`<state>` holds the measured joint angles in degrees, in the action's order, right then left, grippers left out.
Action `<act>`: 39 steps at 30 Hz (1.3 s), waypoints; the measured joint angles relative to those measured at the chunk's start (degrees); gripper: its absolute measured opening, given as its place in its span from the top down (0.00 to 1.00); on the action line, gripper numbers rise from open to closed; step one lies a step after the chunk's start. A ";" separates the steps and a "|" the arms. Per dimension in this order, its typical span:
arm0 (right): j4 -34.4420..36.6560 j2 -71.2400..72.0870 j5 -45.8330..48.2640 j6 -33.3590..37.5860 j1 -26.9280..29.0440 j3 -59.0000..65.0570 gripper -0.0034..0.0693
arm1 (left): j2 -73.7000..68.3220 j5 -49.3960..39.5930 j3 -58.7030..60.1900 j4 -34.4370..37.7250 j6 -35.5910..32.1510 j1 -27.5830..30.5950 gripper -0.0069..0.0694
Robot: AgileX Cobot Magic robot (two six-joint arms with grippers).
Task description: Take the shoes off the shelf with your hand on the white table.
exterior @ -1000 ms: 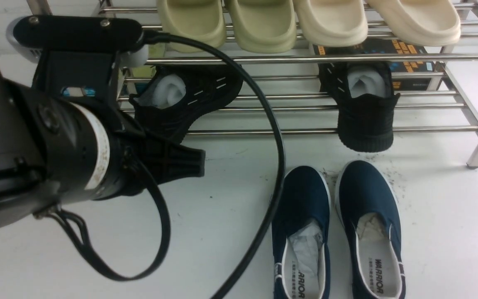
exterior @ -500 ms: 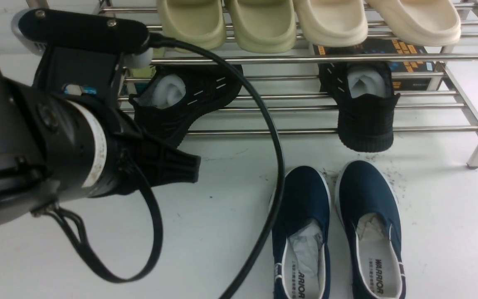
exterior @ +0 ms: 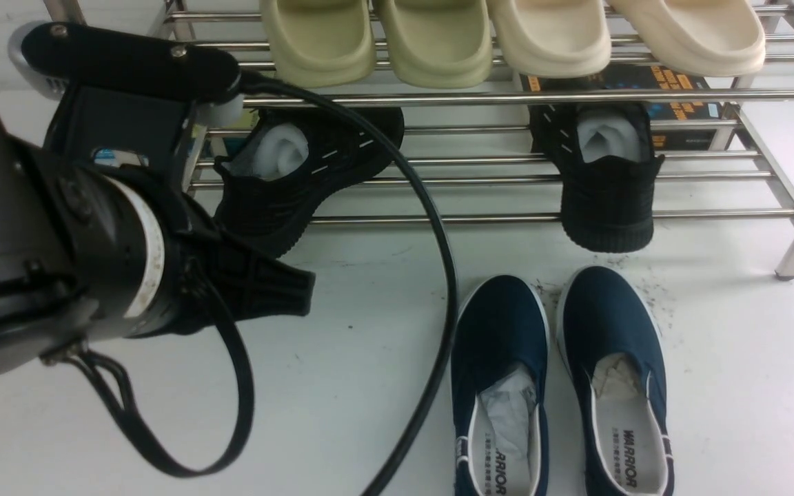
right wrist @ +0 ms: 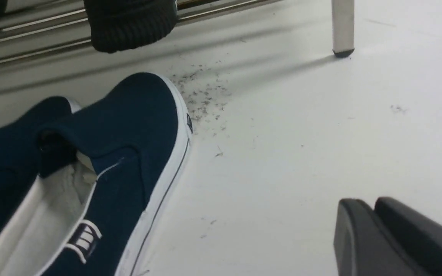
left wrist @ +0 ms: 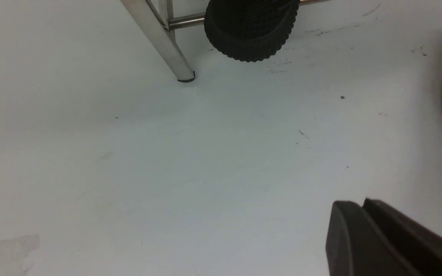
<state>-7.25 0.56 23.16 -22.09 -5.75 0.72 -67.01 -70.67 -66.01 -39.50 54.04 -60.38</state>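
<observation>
Bare white table (exterior: 355,386) between black sneaker (exterior: 293,179) and navy shoes (exterior: 562,372).

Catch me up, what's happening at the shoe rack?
The navy shoes sit side by side on the white table, in front of the rack. The left gripper is closed and empty, hovering over bare table near a black sneaker. The right gripper is also closed, holding nothing.

Light: I see bright, even, cool light on the white desk (exterior: 728,386).
Shadows: soft, under the shelf (exterior: 548,218).
Glare: thin highlights on its chrome tubes.
Focus: my left tool (exterior: 280,293) sits close and slightly soft; its fingertips (left wrist: 363,237) blur in the left wrist view.
</observation>
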 joint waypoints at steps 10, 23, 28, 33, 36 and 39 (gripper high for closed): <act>-0.31 0.00 -0.05 1.90 0.00 0.00 0.83 | 0.00 0.00 0.00 0.00 0.83 0.00 0.83; -0.94 0.00 -0.12 16.35 0.00 0.00 0.81 | 0.00 0.00 0.00 0.00 4.08 0.00 0.82; -0.94 0.00 -0.07 17.05 0.00 0.00 0.80 | 0.00 0.00 0.00 0.17 4.22 0.00 0.82; 1.18 0.00 -0.13 17.09 0.60 0.00 0.79 | 0.00 0.00 0.00 0.22 4.22 0.00 0.82; 4.74 0.00 -0.36 17.09 2.40 0.00 0.79 | 0.00 0.00 -0.20 0.22 3.24 0.00 0.82; 6.55 0.01 -0.36 17.09 4.88 0.00 0.79 | 0.16 0.00 -1.29 1.00 1.00 0.00 0.82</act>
<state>-0.71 0.57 22.80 -5.00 -0.87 0.72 -66.84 -70.67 -67.29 -38.50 55.04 -60.38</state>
